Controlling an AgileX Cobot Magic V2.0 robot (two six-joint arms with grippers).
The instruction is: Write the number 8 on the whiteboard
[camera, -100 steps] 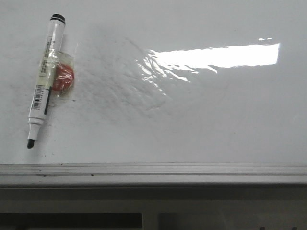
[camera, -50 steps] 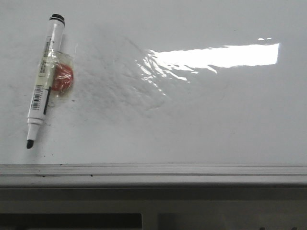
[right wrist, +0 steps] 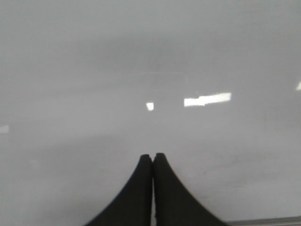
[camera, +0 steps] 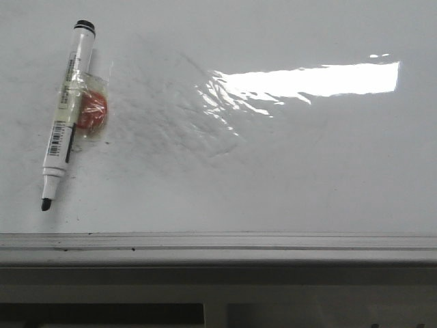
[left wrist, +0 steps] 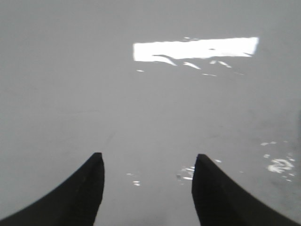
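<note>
Zero strokes on the whiteboard (camera: 287, 164) so far; we see no number 8 anywhere, so the task's figure does not exist yet.

Far left of the front view: marker pen (camera: 66, 114), cap off, black tip pointing down toward the grey edge rail (camera: 218, 240). A red round piece (camera: 93, 111) is taped against its right side under clear tape. Compared with a second and half a second ago, the pen sits slightly to the right. The glare patch shifted the same way, so we judge the camera or board nudged, not the pen alone. No arm shows in the front view either then or now.

Centre: wrinkled film patch (camera: 205, 116) with faint grey smudging. Right of it: bright glare strip (camera: 307, 80), then bare glossy board.

Left gripper (left wrist: 147, 162): jaws spread wide, nothing between them, plain board below, pen not in its view. Right gripper (right wrist: 153, 160): fingers pressed together, holding nothing, and a rail edge shows at the corner of that view.

For the task we judge this as the very start: pen ungrasped, writing not begun. The open left gripper looks like the likelier one to fetch the pen, given the pen lies on the left side.
</note>
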